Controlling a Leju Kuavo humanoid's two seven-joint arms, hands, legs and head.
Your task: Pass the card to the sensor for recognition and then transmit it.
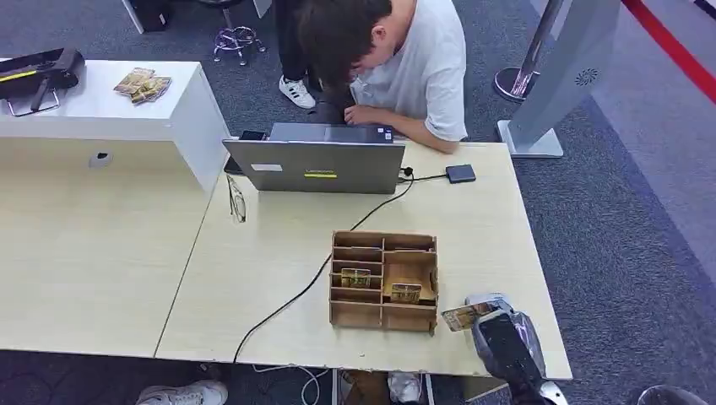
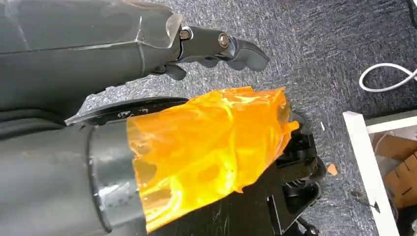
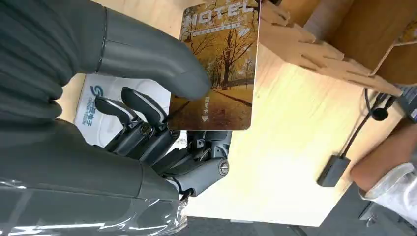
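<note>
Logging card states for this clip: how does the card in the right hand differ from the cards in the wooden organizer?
The held card is pinched by the right hand, off the table beside the wooden organizer; the organizer cards sit in compartments, untouched. The held card is partly covered by the thumb; the organizer cards are partly hidden by dividers. Both look golden-brown.

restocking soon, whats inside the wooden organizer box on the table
In the head view the wooden organizer box holds two cards: one card in a left slot and another card in the larger right compartment. The nearest row's floor is hidden by the front wall.
</note>
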